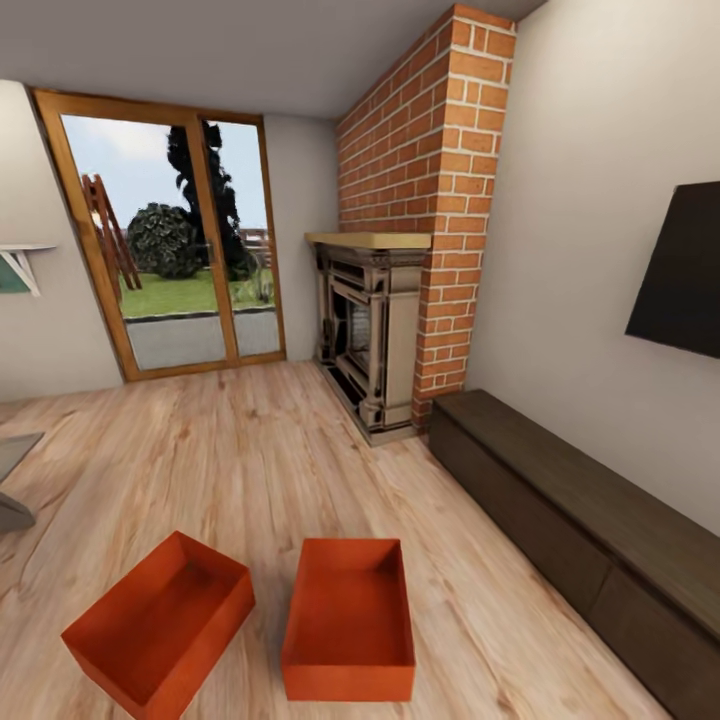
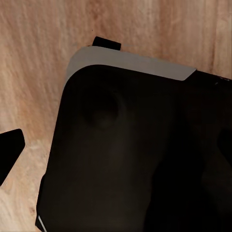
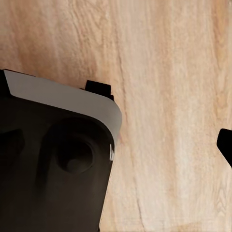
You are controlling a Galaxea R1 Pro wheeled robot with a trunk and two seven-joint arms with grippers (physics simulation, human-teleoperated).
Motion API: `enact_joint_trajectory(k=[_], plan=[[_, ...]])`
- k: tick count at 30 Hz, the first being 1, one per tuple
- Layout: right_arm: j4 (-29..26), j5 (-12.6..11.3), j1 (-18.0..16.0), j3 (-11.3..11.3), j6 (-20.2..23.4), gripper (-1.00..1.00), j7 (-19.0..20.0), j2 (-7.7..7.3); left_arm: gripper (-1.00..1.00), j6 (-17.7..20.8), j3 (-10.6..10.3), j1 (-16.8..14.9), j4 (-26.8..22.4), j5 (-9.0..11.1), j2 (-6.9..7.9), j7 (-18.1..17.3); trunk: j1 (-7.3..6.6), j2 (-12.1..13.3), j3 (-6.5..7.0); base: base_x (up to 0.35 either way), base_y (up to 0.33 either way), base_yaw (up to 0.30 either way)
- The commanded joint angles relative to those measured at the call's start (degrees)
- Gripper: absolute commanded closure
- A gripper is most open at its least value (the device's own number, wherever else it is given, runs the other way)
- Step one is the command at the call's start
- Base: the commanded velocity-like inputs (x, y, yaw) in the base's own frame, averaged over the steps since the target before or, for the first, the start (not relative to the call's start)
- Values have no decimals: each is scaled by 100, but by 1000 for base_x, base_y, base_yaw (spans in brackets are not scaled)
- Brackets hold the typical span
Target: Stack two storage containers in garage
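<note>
Living room. Two orange-red bins sit on the wood-plank floor point(image 1: 250, 440) near the bottom of the head view, both open-topped and empty. Left bin point(image 1: 160, 622) is turned at an angle, one corner toward the camera; right bin point(image 1: 349, 616) lies squarer, long side running away from the camera. They are just beside each other, a narrow strip of floor between, not touching. Beyond them: brick fireplace point(image 1: 400, 300) with a pale mantel, in the corner; wood-framed glass doors point(image 1: 170, 250) to its left, grass and a dark shrub outside. A long dark low cabinet point(image 1: 590, 540) runs along the right wall, with a black screen point(image 1: 685, 270) mounted above it. Grey edge of some furniture at the far left; small wall shelf point(image 1: 22, 262) above it. Left wrist view: dark robot body with a grey rim over plank floor, a black tip at the frame edge. Right wrist view: much the same, dark housing over planks, a black tip at the edge. Cannot tell whether either gripper's fingers are spread or pressed together.
</note>
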Motion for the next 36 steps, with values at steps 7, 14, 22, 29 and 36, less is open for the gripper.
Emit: enact_joint_trajectory(k=[7, 14, 22, 29, 36], plan=[[16, -26, -7, 31, -29, -100, -19, 4, -100, 31, -4, 1, -15, 38, -1, 21, 3, -3, -6, 314, 182, 0], [16, -34, -7, 31, -28, -100, -19, 14, -100, 31, -4, 1, -15, 41, -2, 21, 3, -3, -6, 273, 114, -39], [16, -32, -7, 32, -21, -100, -19, 20, -100, 31, -4, 1, -15, 46, -16, 26, 3, -3, -6, 33, 8, -223], [16, -34, -6, 31, -21, -100, -19, 20, -100, 31, -4, 1, -15, 51, -18, 26, 3, -3, -6, 3, 0, -180], [16, -23, -7, 31, -21, -100, -19, 20, -100, 31, -20, 0, -7, 30, -19, 21, 3, -3, -6, 214, 0, -14]])
